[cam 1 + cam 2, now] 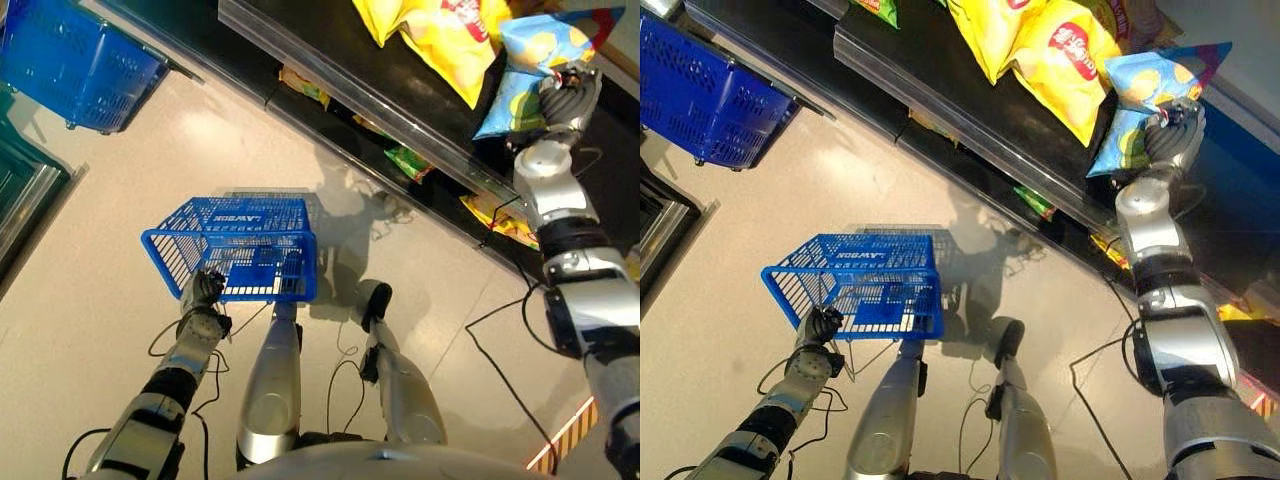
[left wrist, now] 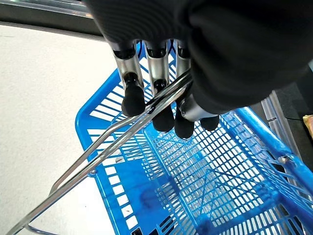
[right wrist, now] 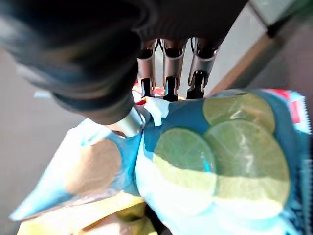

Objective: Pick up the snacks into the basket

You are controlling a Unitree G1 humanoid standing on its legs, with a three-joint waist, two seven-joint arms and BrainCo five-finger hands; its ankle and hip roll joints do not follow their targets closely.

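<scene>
A blue mesh basket [image 1: 250, 212] hangs just above the floor in front of me, with nothing in it. My left hand [image 1: 203, 290] is shut on its metal wire handles [image 2: 122, 127], the fingers [image 2: 156, 83] curled over them. On the dark shelf at the upper right lies a light-blue chip bag [image 1: 530, 45] printed with lime slices [image 3: 220, 147]. My right hand [image 1: 1172, 130] reaches up to it and pinches the bag's side between thumb and fingers.
Large yellow chip bags [image 1: 440, 35] lie on the same shelf beside the blue one. The shelf's metal front edge [image 1: 380, 100] runs diagonally, with more snack packs [image 1: 408, 160] on the lower shelf. A second blue basket [image 1: 75, 60] stands at the far left.
</scene>
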